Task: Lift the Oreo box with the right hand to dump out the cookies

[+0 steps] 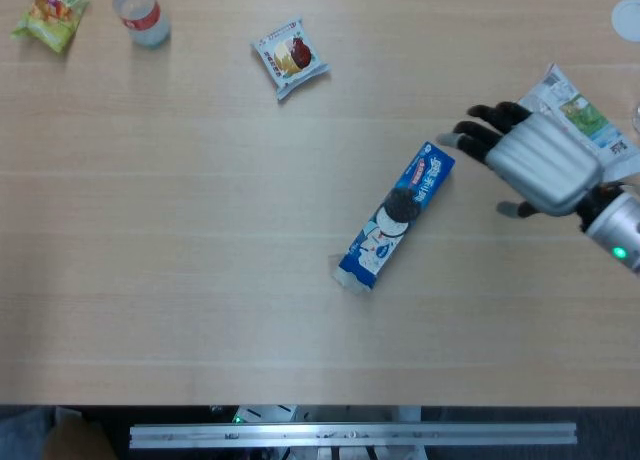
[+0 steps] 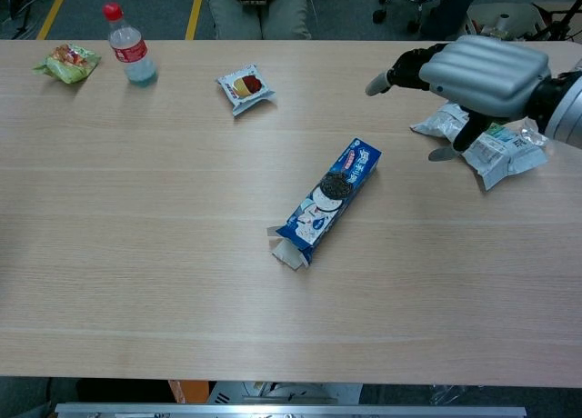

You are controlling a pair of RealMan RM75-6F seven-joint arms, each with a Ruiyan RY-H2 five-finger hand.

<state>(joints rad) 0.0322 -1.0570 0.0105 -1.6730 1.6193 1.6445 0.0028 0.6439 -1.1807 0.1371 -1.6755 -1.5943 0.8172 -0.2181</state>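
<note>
Approach step: right hand (image 1: 535,162) hovers empty, fingers spread, just beside the box's (image 1: 394,217) closed far end. Next: grip that end, lift.

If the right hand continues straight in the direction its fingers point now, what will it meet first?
Probably the far, closed end of the blue Oreo box. The right hand points left toward it with fingers spread, apparently above the table; its height is unclear, so it might pass over.
</note>
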